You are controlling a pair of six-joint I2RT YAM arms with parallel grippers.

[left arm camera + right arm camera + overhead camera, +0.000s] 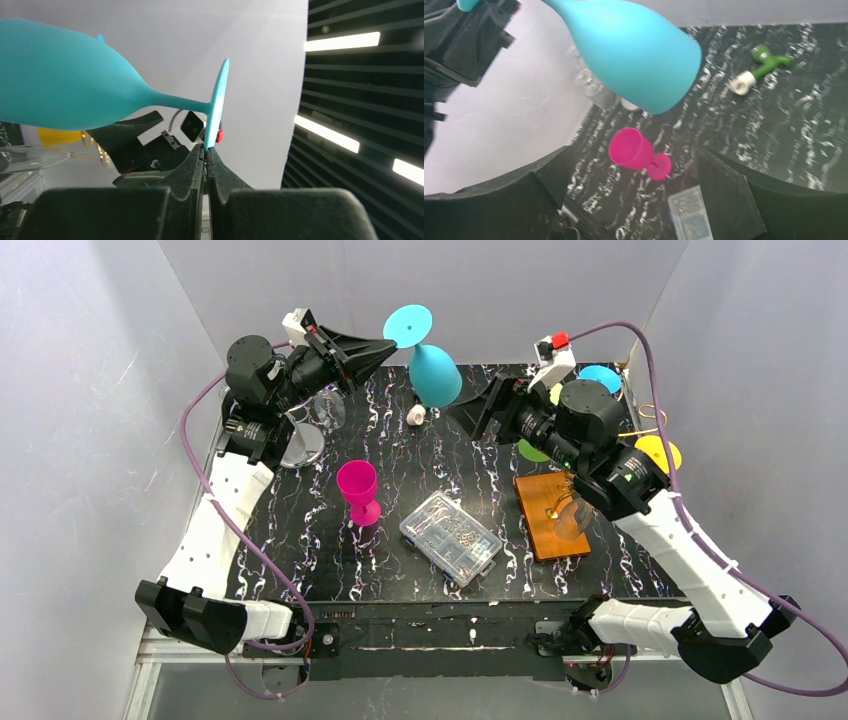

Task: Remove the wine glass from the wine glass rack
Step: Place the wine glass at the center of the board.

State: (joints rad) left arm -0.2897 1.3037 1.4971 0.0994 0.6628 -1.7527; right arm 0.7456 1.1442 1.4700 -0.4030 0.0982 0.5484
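Left gripper (206, 150) pinched shut on foot rim of opaque teal wine glass (435, 375), held aloft, bowl-down; right gripper (633, 165) stood spread wide, empty.

Soft, even brightness surrounds the teal wine glass (435, 375), which blurs along with the table (804, 125) beneath it in the right wrist view, while light strips (341, 41) right of it glare in the left wrist view.

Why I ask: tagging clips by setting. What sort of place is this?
Probably a robot test cell: grey walls box in a black table, and the left gripper holds a teal wine glass.
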